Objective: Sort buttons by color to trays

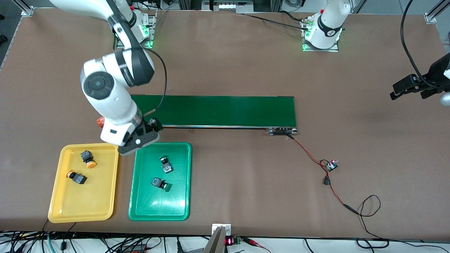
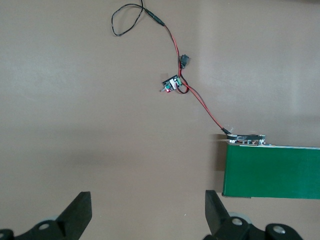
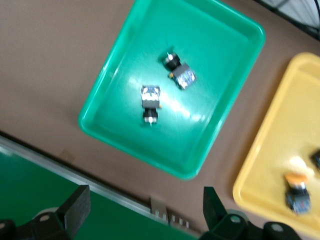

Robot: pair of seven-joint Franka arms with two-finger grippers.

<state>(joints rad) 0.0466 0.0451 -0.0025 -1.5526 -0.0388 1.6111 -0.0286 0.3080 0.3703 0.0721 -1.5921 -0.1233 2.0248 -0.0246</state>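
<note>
1. Although all four buttons already lie in trays, treat each as a small, light, rigid part: blocky black-and-grey body, round mushroom cap.
2. Locate relative to the right gripper (image 1: 135, 149), which hangs over the gap between the trays at their conveyor-side rims: yellow tray (image 1: 61, 207) to one side and below, green tray (image 1: 182, 211) to the other side and below.
3. Find two orange-capped buttons in the yellow tray: one (image 1: 88, 158) close below the right gripper, one (image 1: 76, 177) lower toward the tray's middle.
4. Find two green-capped buttons in the green tray: one (image 1: 165, 164) and one (image 1: 160, 183), near each other but apart; confirm in the right wrist view at (image 3: 178, 71) and (image 3: 150, 102).
5. Read right gripper fingers (image 3: 75, 210) as spread wide, holding nothing.
6. Read left gripper (image 2: 147, 220) as spread wide and empty, waiting over bare table near the conveyor belt (image 2: 272, 172) end, well apart from both trays.
7. Take hold, if needed, across the flat sides of the blocky body; judge the domed cap likely to slip or roll between the pads.
8. Expect smooth tray plastic to let a button slide when nudged; close squarely and gently.
9. Judge sorting complete by colour match.
</note>
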